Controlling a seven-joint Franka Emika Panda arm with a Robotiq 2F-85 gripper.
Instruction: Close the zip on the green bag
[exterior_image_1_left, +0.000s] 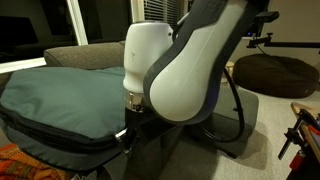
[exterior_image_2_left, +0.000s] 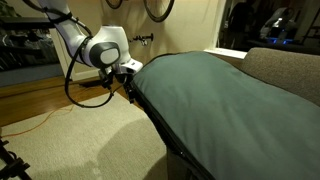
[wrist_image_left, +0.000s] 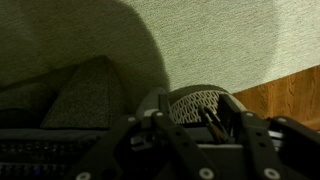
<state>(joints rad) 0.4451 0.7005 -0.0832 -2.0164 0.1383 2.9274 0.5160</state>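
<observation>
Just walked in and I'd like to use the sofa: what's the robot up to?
The robot arm has its gripper at the edge of the big green bag by the grey sofa, right at the dark zip that runs round the bag's side. The jaws are still closing and don't have hold of anything yet.

You have the bag (exterior_image_1_left: 60, 92) lying flat: a very large, rounded soft case of dull teal-green fabric, its top gently domed and lightly creased. It fills much of both exterior views. The zip (exterior_image_1_left: 60, 133) is a dark band with paler piping lines, running round the side edge beneath the green top. You can't tell whether it's open.
</observation>
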